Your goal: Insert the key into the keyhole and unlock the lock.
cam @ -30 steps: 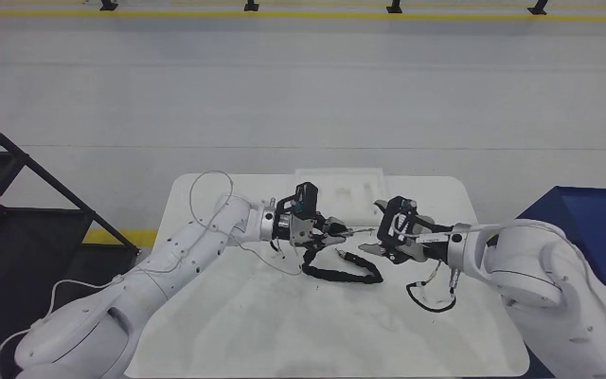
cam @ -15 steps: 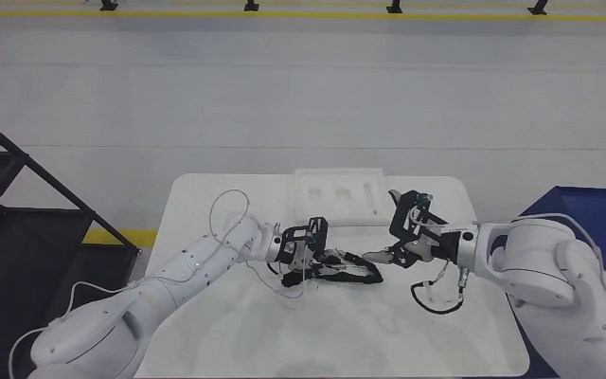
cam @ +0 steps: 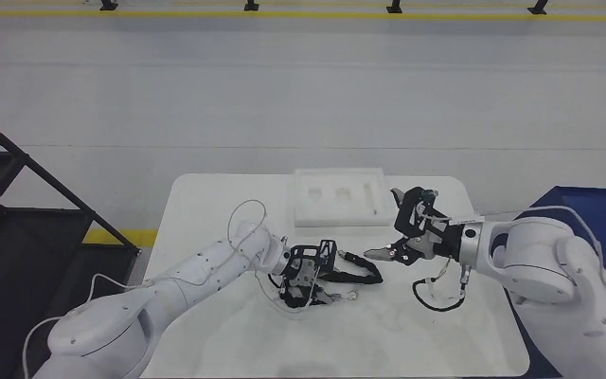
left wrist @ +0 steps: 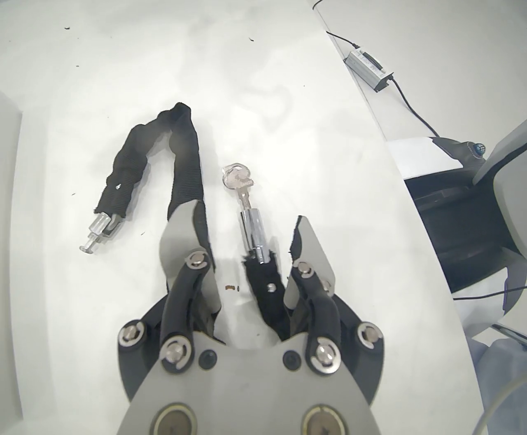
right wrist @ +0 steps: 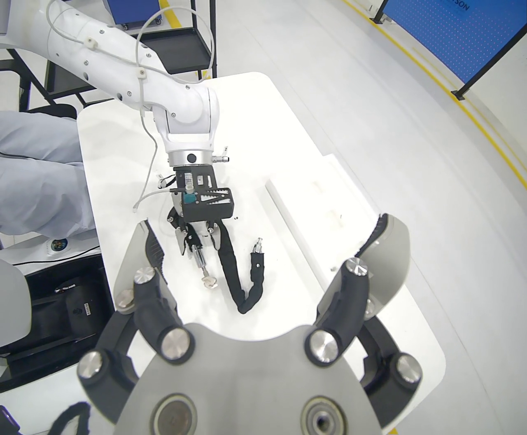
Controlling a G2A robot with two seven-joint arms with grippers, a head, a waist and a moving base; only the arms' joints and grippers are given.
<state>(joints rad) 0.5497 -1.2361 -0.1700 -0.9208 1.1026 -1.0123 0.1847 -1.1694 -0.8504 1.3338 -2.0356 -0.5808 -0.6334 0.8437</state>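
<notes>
Left wrist view: key point(left wrist: 239, 183) runs collinear into lock point(left wrist: 254, 232).

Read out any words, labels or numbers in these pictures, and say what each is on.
None can be read in full.
Blue board: white letters cut off at the edge.
Sticker on the left arm: too small.
Label on the black case: too small.

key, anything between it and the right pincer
Nothing visible. The key sticks out of the lock cylinder, its head uncovered and pointing toward the open right pincer. The left pincer, open, straddles the cylinder's other end, clear of the key's head.
</notes>
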